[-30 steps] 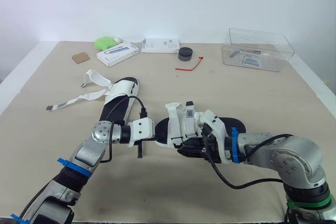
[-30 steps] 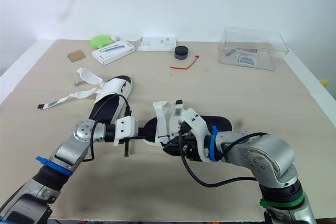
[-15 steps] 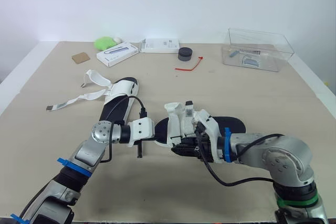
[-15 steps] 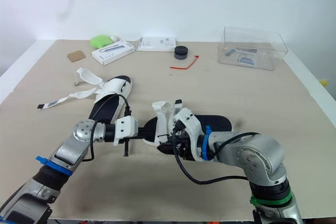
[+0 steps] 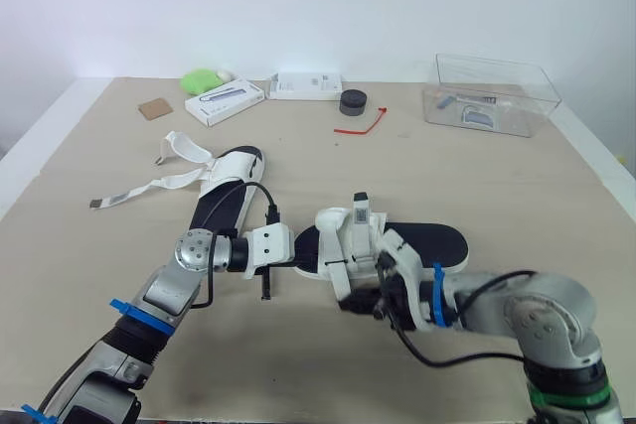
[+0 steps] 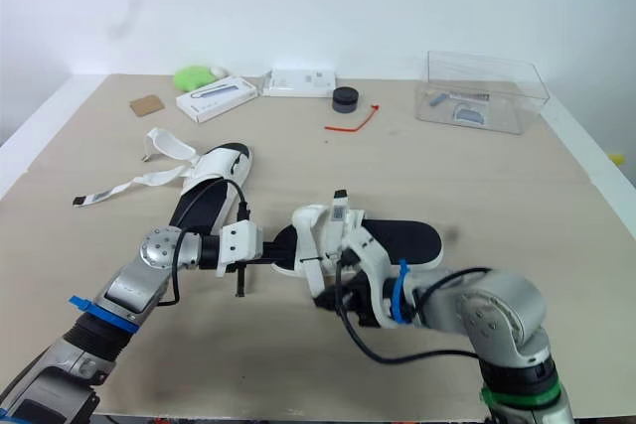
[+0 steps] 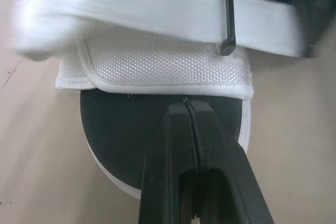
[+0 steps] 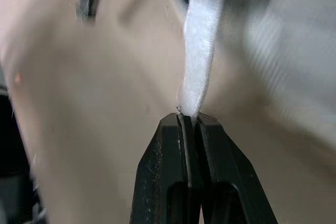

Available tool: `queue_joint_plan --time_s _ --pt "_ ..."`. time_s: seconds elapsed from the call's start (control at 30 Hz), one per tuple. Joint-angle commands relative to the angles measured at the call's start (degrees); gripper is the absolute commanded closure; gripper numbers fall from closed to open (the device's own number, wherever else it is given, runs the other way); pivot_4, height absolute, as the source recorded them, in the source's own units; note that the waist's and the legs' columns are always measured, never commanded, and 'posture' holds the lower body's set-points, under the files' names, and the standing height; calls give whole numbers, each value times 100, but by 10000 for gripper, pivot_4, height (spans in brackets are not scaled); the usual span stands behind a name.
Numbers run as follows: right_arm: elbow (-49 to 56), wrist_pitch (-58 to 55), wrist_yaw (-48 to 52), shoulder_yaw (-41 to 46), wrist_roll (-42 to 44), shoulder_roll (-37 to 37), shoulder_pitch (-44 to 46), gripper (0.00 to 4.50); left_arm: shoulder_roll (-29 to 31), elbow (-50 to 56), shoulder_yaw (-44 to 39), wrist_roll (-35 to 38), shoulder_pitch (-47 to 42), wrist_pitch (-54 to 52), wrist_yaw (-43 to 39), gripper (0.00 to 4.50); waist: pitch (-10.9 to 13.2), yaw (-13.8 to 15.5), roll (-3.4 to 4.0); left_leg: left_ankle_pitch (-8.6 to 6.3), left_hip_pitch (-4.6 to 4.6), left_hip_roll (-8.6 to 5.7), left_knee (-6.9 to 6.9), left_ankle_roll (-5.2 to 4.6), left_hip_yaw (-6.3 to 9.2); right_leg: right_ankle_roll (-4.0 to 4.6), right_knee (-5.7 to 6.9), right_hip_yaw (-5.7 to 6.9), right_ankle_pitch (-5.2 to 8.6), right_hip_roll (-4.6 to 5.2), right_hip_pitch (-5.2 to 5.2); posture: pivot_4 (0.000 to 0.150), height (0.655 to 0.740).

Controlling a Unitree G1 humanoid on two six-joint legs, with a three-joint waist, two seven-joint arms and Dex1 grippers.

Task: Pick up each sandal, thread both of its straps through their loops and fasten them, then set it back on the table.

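Sandal [image 5: 429, 244] mid-frame, we see, has left gripper shut at its sole [image 7: 123, 129], its strap [image 8: 200, 40] pinched by right gripper [image 8: 188, 117]; upper-left box [image 5: 225, 102] lettering unreadable.

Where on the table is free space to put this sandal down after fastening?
The widest bare patch of the table lies between the clear box and the held sandal. A smaller one sits between the red tie and the other sandal. The far edge, with the white boxes, is crowded.

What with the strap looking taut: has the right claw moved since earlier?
Yes, the right claw has pulled back from the sandal toward the near table edge.
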State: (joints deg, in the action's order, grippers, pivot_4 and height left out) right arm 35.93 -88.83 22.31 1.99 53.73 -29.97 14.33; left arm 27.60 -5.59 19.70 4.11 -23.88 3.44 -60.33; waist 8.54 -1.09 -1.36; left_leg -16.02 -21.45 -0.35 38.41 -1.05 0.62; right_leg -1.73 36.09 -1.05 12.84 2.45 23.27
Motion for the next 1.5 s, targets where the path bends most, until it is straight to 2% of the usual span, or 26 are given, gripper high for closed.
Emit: queue_joint_plan --time_s 0.03,0.43,0.6,0.7,0.77,0.8,0.87,0.9,0.93,1.0,1.07,1.13,1.27,1.33,1.5 --pt "336 -206 -61 102 189 106 -231 44068 42 -281 325 -302 255 -192 -85 45000 -1 0 -1 0 0 0 0 0 0 0 0 0 0 -1 0 1500 7400" --pt "815 -367 -284 547 790 74 -921 44068 -87 -583 462 -304 30 -43 -321 45000 -3 19 0 -4 -1 -5 1 2 4 -7 -3 7 6 2 -5 1500 7400" --pt "807 -367 -462 707 933 143 -864 44068 -173 -716 467 -335 -49 13 -363 45000 -2 45 0 -4 -1 -17 2 1 5 -14 -4 7 10 14 -8 1500 7400" --pt "857 -367 -389 912 1322 -82 -795 34701 -211 -785 466 -353 -93 52 -388 45000 -2 76 -1 -4 -3 -26 2 1 5 -22 -4 7 11 24 -8 1500 7400" --pt "968 -308 -284 1003 1523 -303 -644 25896 -225 -822 462 -359 -116 73 -404 45000 -2 81 0 -4 -4 -30 3 1 4 -24 -5 7 11 29 -8 1500 7400" --pt "1151 -92 -43 947 1465 -659 -433 22857 -226 -847 458 -363 -131 90 -410 45000 2 82 6 -4 -4 -31 3 1 4 -26 -5 7 11 30 -8 1500 7400" --pt "1393 321 317 799 1267 -1243 -162 12796 -229 -887 453 -366 -152 116 -415 45000 4 85 19 -2 -7 -39 9 -1 -1 -33 -5 5 6 39 -6 1500 7400" --pt "1612 1095 863 573 655 -1787 -49 8890 -229 -909 450 -369 -164 134 -411 45000 4 89 13 0 -5 -43 8 -4 -1 -36 -6 6 6 42 -6 1500 7400" --pt "1741 1801 1323 369 103 -2220 -19 2031 -229 -926 447 -371 -172 147 -407 45000 4 100 13 0 -7 -42 10 -4 8 -36 -9 15 6 40 -10 1500 7400" --pt "1783 3790 2383 -73 -1338 -2971 -189 874 -230 -954 435 -378 -181 171 -391 45000 4 112 13 0 -8 -44 4 -3 15 -45 -13 27 15 40 -10 1500 7400" --pt "1535 5650 3201 -322 -2415 -3273 -510 874 -230 -951 416 -384 -171 176 -362 45000 -1 117 3 -2 -6 -45 -1 0 16 -63 -14 29 25 40 -11 1500 7400" --pt "1123 7267 3482 -495 -3256 -3144 -713 874 -229 -952 396 -390 -165 178 -337 45000 -1 126 0 -6 -5 -45 0 6 19 -78 -13 31 33 40 -15 1500 7400" --pt "-237 10532 3070 -1156 -5549 -2759 -545 874 -220 -912 373 -391 -122 159 -269 45000 2 142 -4 -6 0 -51 8 9 1 -84 -10 13 26 49 -16 1500 7400" --pt "-774 11521 2898 -1348 -6156 -2597 -398 874 -213 -878 373 -386 -93 145 -249 45000 3 142 -4 -5 7 -52 12 9 -12 -78 -9 7 21 54 -17 1500 7400" --pt "-1710 13110 2459 -1672 -7072 -2220 10 874 -169 -716 380 -374 39 69 -200 45000 3 144 -2 -4 12 -54 9 7 -21 -52 -5 -1 15 55 -17 1500 7400"
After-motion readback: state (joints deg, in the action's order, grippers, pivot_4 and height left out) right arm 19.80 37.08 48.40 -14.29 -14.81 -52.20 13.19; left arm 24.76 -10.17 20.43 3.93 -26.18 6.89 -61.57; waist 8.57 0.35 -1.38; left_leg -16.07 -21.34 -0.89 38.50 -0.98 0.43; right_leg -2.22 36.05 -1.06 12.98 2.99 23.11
